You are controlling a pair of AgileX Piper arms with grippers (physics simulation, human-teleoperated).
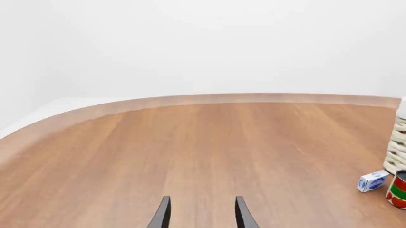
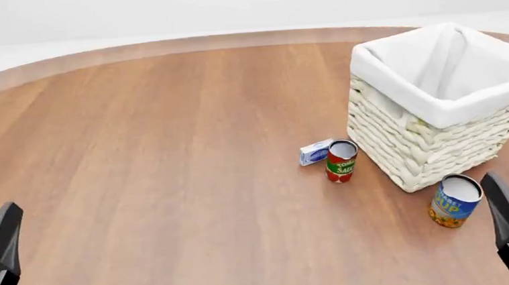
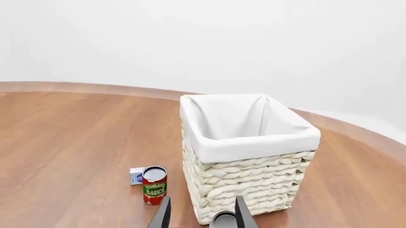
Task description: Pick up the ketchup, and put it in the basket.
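Front view: basket (image 2: pixel 433 137) beside tomato can (image 2: pixel 341 160); left claw (image 1: pixel 201 216) and right claw (image 3: pixel 201 213) both parted, empty.

Tomato sauce can (image 2: pixel 341 161), small box (image 2: pixel 316 152) — blue can (image 2: pixel 454 200) apart.

All three renders are bright and evenly lit, with soft diffuse light from above and no glare on the wooden table (image 2: pixel 148 156), whose far edge fades pale against the white backdrop. Shadows are nearly missing: only a faint darkening lies under the basket (image 2: pixel 440 109) and the cans. Everything is sharp with no blur, though the table's far edge curves as through a wide lens.
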